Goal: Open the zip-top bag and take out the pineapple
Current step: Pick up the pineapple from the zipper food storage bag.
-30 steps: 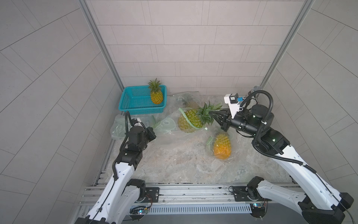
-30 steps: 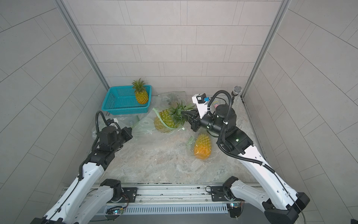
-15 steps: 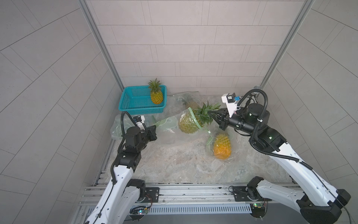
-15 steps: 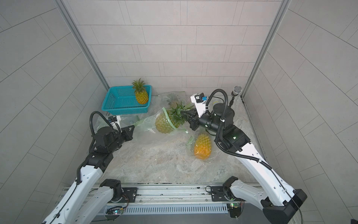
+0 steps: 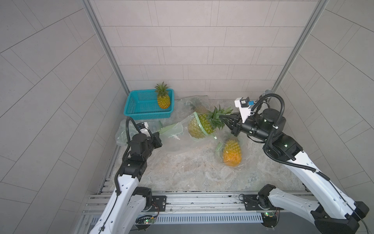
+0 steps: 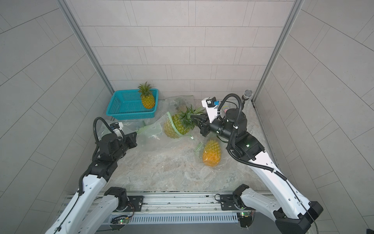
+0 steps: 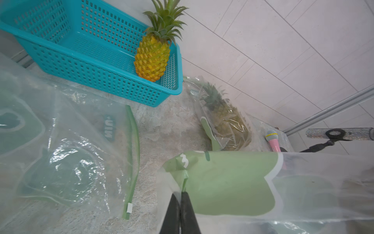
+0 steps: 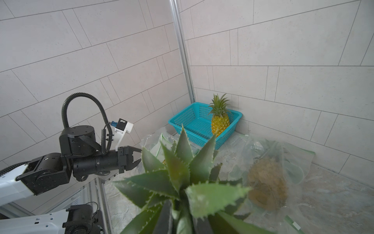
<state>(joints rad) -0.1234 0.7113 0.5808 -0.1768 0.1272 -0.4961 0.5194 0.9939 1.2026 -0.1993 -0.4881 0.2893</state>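
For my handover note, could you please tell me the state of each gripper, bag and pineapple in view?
left gripper: shut on zip-top bag corner
right gripper: shut on pineapple crown
zip-top bag: open, mouth around pineapple
pineapple: half out of bag
basket: holds one bare fruit
orange pineapple: bagged, lying down
rear pineapple: bagged, by wall

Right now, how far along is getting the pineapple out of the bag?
Done: the zip-top bag is open. In hand: left fingers pinch its far end, right fingers grip the pineapple by its crown, body about half out. Left: draw it fully clear.
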